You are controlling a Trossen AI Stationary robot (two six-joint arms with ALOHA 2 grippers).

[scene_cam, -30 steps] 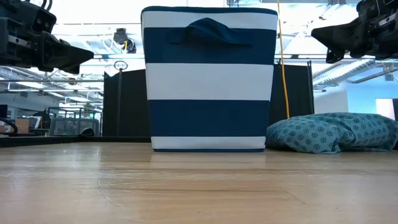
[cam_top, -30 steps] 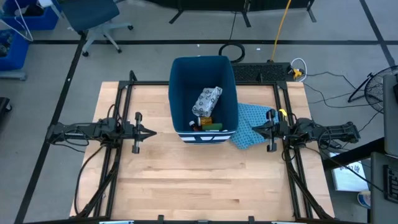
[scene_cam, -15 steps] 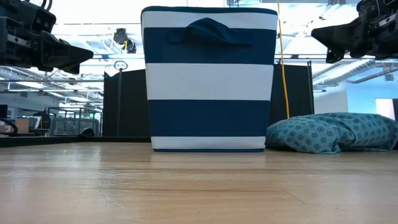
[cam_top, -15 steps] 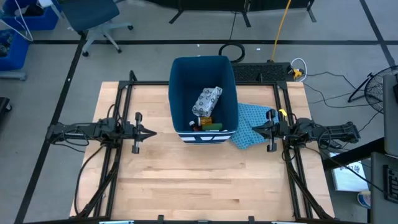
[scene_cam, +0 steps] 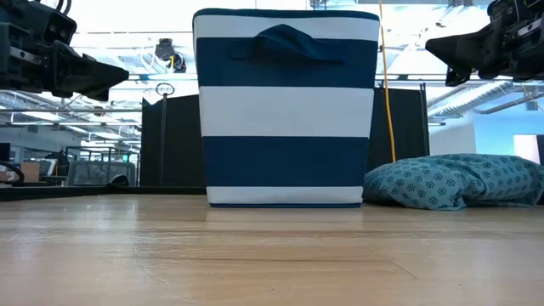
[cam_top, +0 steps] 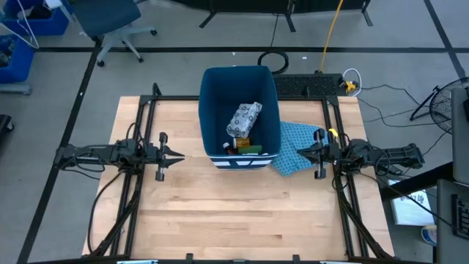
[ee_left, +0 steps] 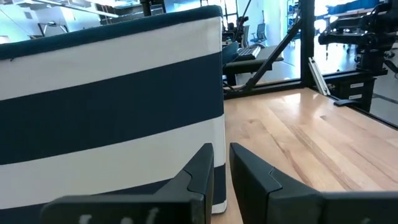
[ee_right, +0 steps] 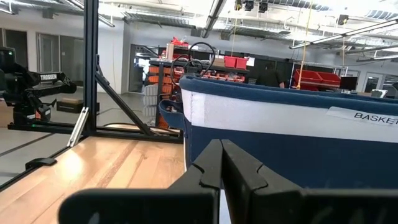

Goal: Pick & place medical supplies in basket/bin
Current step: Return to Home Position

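While the flat white blue-patterned packet lies inside the deep dark-blue fabric bin, the left tool hangs slightly open and the right tool clenched either side.

Bin: deep dark-blue rectangular fabric bin with white stripes, upright at the bench's far middle.
Packet: flat white blue-patterned packet, tilted inside, on top.
Vial: orange vial, inside, at the packet's near end.
Block: green block, inside, against the near wall.

Tall bin blocks far centre; cloth heaped just beside, right; near half of table open.
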